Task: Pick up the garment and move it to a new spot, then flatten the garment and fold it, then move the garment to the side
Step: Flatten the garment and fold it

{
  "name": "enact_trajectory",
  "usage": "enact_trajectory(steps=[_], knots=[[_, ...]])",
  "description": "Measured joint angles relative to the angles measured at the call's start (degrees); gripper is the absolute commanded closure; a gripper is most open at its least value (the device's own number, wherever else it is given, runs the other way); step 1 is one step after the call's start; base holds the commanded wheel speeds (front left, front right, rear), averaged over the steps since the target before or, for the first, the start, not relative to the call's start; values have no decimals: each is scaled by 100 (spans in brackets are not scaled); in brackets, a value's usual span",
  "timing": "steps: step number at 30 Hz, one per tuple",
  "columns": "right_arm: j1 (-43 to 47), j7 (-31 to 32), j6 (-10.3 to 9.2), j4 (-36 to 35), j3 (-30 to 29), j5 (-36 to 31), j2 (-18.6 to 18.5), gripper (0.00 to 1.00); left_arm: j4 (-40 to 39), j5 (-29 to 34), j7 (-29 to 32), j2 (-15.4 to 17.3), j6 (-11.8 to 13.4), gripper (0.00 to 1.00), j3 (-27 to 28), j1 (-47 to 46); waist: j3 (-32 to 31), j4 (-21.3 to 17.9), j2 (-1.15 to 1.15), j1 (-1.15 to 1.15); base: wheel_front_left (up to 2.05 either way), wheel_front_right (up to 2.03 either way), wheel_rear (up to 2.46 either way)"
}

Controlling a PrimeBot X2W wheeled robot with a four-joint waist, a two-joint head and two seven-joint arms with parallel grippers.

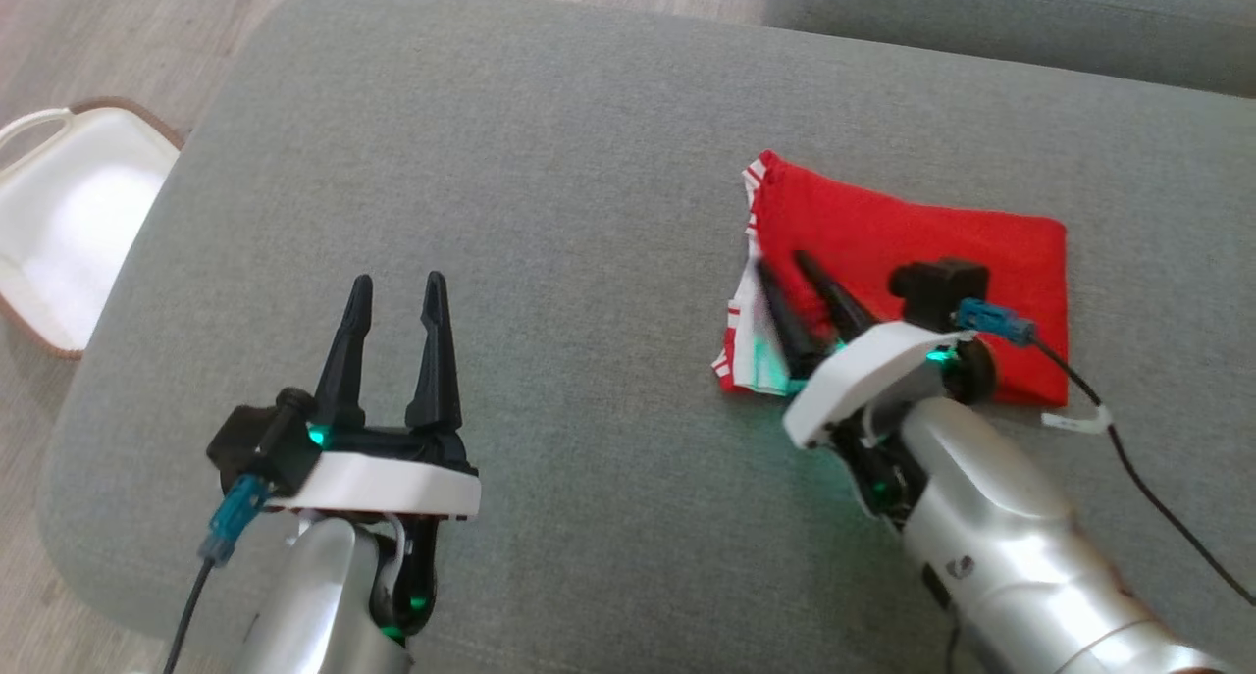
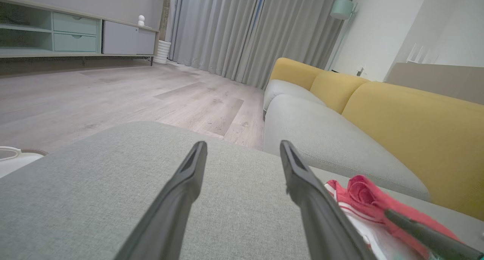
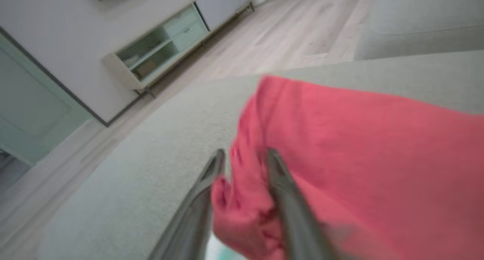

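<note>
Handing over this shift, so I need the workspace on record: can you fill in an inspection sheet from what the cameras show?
Surface: grey cushion, flat fabric top.
Job's things: red garment with striped white trim, lying folded on the cushion's right part.
Clutter: white basket on the floor beside the cushion's left edge.
Grippers: left gripper open above the cushion, holding nothing; right gripper at the garment's left edge, fingers parted with a fold of cloth between them, grip unclear.
Cables: black cable trails from the right wrist; left wrist cable hangs down.
Surroundings: wood floor, yellow-backed sofa, grey curtains, sideboard.
</note>
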Motion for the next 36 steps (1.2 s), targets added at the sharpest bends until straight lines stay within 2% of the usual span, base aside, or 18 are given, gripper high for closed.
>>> enact_trajectory(steps=[4,7,11,16,18,21,28,36], knots=[[-27,-155,0,-424,347,536,15,0,5,2,0,1,24,0,16,-1,-16,-124,0,0,0,0,0],[-193,-315,0,-370,252,383,12,0,-9,13,0,-1,22,0,68,-4,-29,-334,0,0,0,0,0],[-372,-356,0,-466,-355,-549,-172,0,-100,60,0,3,16,0,199,-10,-38,-613,0,0,0,0,0],[-150,-371,0,-1312,-1808,-2283,-704,0,-208,155,0,0,-10,0,242,-21,-40,-1001,0,0,0,0,0],[201,-372,0,-1757,-2369,-2715,-660,0,-227,216,0,-1,-11,0,282,-23,-45,-1155,0,0,0,0,0],[911,-374,0,-2278,-2939,-3186,-380,0,-270,280,-1,0,-18,0,344,-23,-52,-1370,0,0,0,0,0],[1888,-374,0,-2908,-3414,-3460,-15,0,-277,521,0,0,-18,0,352,-18,-74,-1659,0,0,0,0,0],[2139,-374,0,-3198,-3516,-3452,80,0,-285,522,0,0,-2,0,355,168,-66,-1758,0,0,0,0,0]])
